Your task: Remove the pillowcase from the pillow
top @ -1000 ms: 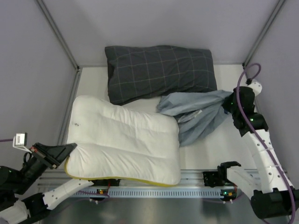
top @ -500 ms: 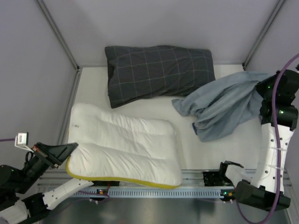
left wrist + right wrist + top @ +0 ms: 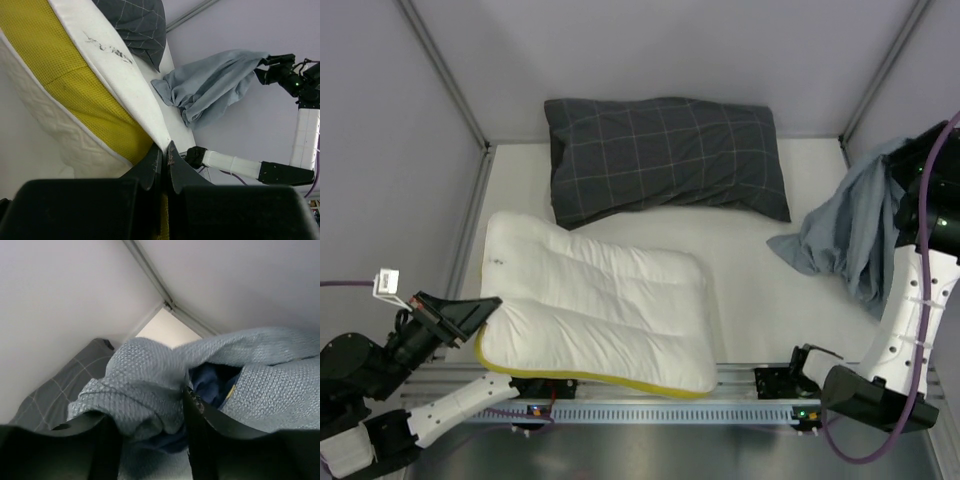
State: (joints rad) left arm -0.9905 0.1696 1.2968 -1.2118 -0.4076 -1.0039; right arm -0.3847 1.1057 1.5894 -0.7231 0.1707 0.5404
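No text is legible, even on the pillow.

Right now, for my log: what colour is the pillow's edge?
Yellow, along the pillow; left wrist view.

Pale lilac walls, grey metal posts — white tabletop

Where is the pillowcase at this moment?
In the top view the pillowcase hangs bunched from the right gripper at the table's right edge, fully off the pillow and right of the dark grey checked pillow.
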